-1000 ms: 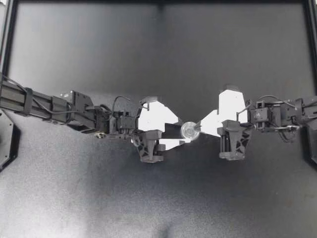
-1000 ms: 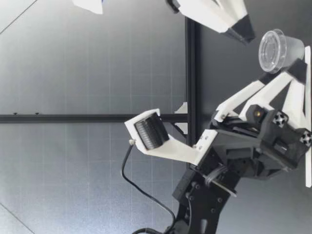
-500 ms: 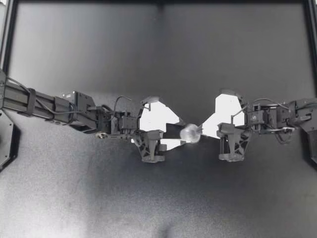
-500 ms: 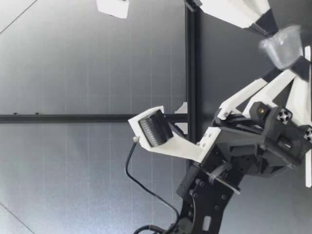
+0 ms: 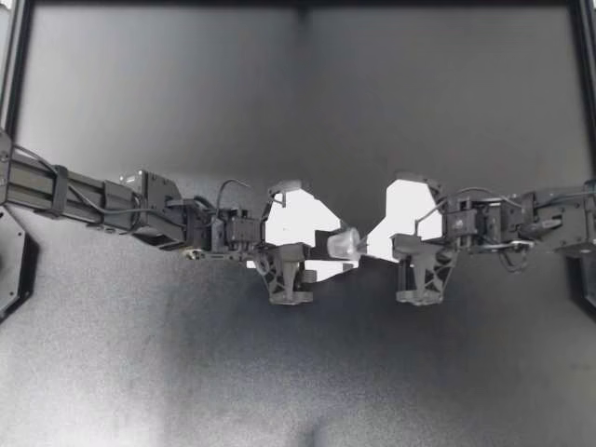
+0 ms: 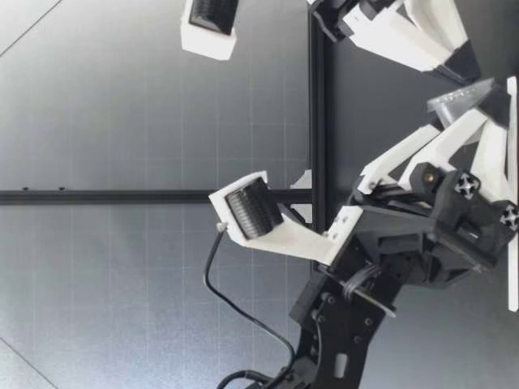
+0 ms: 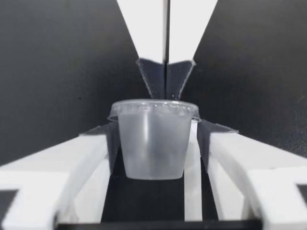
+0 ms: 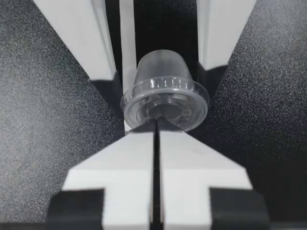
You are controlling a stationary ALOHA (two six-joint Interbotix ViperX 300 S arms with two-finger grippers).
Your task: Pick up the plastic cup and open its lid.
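Closer in than a second ago, my right gripper (image 5: 366,244) now has its tips against the cup (image 5: 343,244), which has tipped over and shifted slightly toward my left arm. One cup, one lid and two grippers are in view. The cup is small, of cloudy see-through plastic, narrowing toward its base, and I cannot tell whether it holds anything. Its round clear lid (image 8: 165,98) is still on and has a raised ridged rim. My left gripper (image 5: 346,248) has its two fingers open around the cup's sides, not yet clamping it as it lies on its side, lid toward my right arm. My right gripper's fingers (image 8: 192,167) are pressed together, tips at the lid's rim; whether they pinch it I cannot tell.
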